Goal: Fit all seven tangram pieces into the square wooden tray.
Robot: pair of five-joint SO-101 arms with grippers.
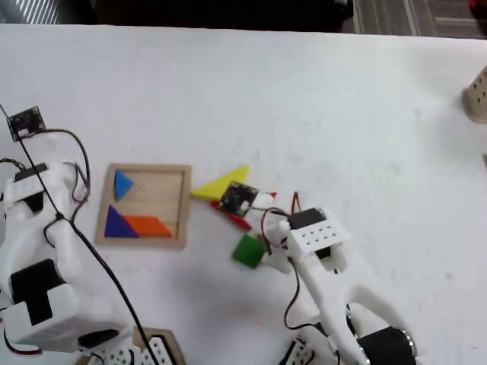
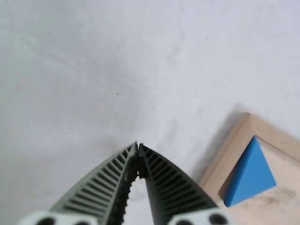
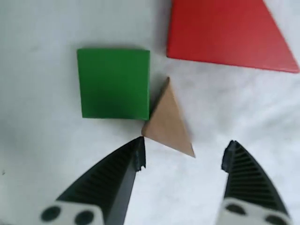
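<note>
Right end effector [image 3: 185, 152] gapes just beside the tan triangle [image 3: 168, 122]; left end effector [image 2: 138, 152] is pinched together; red piece [image 3: 225, 33] is cut off.

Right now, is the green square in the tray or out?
Out. The green square lies on the white table, apart from the wooden tray, beside a small tan triangle.

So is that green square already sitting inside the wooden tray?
No, the green square lies on the table outside the wooden tray, off to its side.
</note>
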